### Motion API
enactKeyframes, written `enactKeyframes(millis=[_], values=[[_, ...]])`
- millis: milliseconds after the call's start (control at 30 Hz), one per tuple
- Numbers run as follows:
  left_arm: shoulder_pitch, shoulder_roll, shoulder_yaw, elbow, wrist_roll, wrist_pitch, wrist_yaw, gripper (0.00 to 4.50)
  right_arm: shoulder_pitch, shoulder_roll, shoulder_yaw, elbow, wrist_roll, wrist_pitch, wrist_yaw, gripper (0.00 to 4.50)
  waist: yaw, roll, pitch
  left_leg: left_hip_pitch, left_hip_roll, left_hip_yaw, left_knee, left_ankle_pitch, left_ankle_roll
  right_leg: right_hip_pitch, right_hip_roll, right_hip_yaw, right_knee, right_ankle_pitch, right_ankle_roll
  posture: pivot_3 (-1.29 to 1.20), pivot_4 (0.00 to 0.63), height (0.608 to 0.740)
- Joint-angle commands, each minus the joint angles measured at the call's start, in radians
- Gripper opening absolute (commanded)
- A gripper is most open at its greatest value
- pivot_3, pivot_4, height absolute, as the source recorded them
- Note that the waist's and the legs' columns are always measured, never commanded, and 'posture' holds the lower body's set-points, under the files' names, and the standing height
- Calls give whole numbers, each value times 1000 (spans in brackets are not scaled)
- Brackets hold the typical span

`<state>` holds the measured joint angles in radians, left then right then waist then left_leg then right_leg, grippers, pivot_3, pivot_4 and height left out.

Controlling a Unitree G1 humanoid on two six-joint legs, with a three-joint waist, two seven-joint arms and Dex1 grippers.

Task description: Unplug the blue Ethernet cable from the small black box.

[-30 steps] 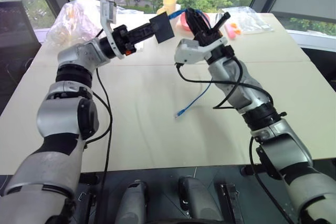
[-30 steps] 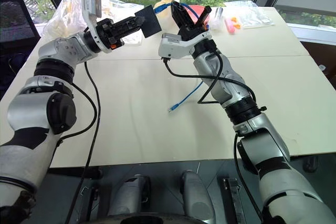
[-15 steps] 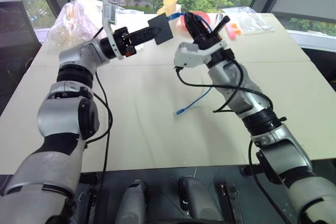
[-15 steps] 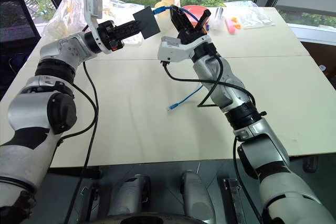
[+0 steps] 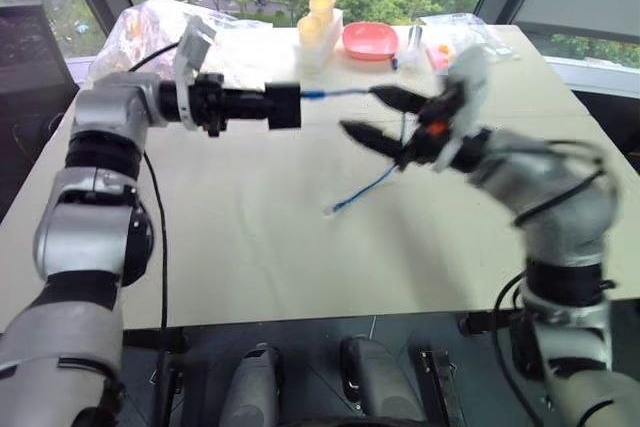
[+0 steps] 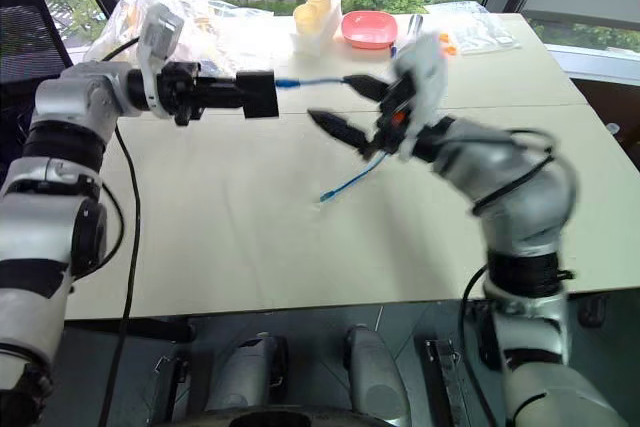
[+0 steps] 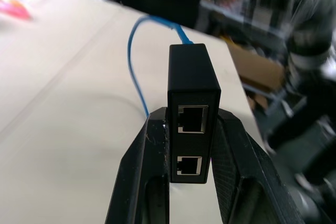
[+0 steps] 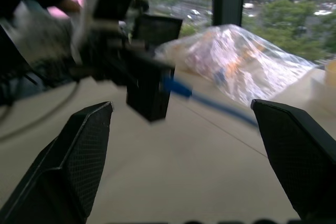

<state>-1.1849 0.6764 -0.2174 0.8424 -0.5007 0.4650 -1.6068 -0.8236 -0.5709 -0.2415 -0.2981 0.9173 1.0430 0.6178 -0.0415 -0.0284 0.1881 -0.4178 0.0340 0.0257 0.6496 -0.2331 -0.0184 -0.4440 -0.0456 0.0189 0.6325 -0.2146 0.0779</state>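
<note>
My left gripper [image 5: 272, 107] is shut on the small black box [image 5: 284, 107] and holds it level above the table, pointing right. In the left wrist view the box [image 7: 192, 85] sits between the two fingers [image 7: 151, 174], with two empty ports facing the camera. The blue Ethernet cable [image 5: 335, 94] is plugged into the box's far side. It runs right, then drops to a loose end [image 5: 338, 209] on the table. My right gripper [image 5: 378, 115] is open, its fingers spread wide around the cable's line just right of the box [image 8: 150, 89].
At the table's far edge stand yellow cups [image 5: 322, 15], a pink bowl [image 5: 370, 41] and clear plastic bags [image 5: 145, 32]. Another bag with small pink items [image 5: 452, 39] lies at the far right. The cream table [image 5: 250, 247] is bare nearer to me.
My right gripper has opened wide and swung down and round to face the box. My left gripper has carried the box lower and leftward and turned it level.
</note>
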Motion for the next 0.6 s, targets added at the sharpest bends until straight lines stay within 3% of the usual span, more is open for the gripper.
enactKeyframes(millis=[33,367,600], values=[[-20,45,-84,-89,-138,3,-8,501,-182,-102,-26,133,76,135,29,4454,3,0,0,0,0,0,0,0,0,0,0,0,0,-1,-2,0,150,740],[-66,52,-169,-101,-226,-56,-8,501,-353,-283,357,268,-160,22,418,4454,8,0,0,-12,-4,6,1,-1,2,-11,1,2,-1,1,3,0,150,740],[-81,28,-190,-81,-246,-75,-8,501,-521,-211,514,498,-314,-37,590,4454,0,0,0,-17,-3,7,3,-1,2,-17,3,3,1,1,4,0,150,740]])
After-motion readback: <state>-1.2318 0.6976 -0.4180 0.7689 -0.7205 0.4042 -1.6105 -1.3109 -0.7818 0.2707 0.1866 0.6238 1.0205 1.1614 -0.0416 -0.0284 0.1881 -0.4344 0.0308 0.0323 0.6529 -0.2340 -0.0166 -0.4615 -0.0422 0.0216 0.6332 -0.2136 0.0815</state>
